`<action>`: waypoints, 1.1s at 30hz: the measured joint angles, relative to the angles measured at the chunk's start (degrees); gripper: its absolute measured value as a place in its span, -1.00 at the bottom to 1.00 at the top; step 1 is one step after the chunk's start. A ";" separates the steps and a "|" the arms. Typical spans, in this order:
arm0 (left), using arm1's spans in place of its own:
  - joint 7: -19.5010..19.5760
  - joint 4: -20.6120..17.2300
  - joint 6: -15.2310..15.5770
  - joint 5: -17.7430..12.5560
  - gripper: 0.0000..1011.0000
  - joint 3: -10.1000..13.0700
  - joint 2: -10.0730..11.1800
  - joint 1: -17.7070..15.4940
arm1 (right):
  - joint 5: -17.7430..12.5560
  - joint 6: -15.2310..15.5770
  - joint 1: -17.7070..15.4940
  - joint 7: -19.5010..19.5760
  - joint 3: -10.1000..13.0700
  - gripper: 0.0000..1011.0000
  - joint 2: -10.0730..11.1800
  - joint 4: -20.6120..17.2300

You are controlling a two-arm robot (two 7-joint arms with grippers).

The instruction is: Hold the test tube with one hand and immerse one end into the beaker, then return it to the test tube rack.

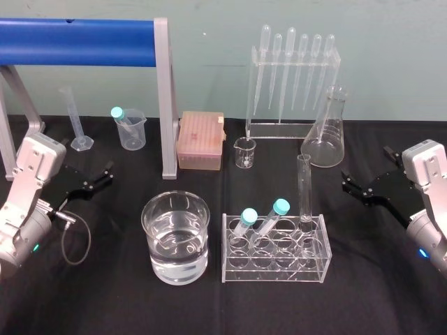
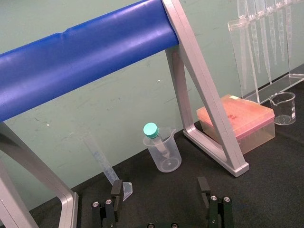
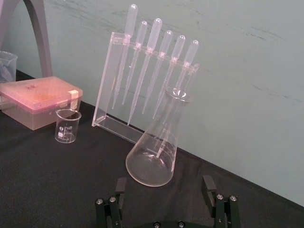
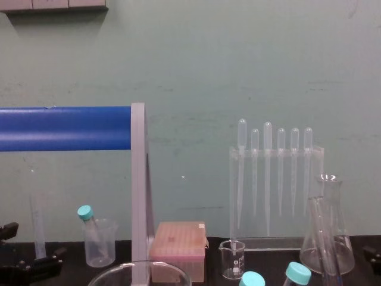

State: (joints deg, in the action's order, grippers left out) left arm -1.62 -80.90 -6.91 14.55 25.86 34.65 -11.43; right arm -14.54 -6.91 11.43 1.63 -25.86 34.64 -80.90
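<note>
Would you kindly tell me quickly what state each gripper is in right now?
Left gripper: open, holding nothing.
Right gripper: open, holding nothing.

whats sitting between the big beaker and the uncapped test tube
In the head view, two teal-capped tubes leaning in the rack stand between the beaker and the test tube.
</note>
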 joint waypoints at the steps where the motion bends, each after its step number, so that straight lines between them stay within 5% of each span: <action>1: 0.00 0.00 0.00 0.00 0.98 0.00 0.00 0.00 | 0.00 0.00 0.00 0.00 0.00 0.98 0.00 0.00; 33: 0.00 0.00 0.00 0.00 0.98 0.00 0.00 0.00 | 0.00 0.00 0.00 -0.01 0.00 0.98 0.00 0.00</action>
State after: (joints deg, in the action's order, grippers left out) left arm -1.62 -80.90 -6.91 14.55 25.86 34.65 -11.43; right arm -14.55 -6.91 11.43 1.62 -25.86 34.64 -80.90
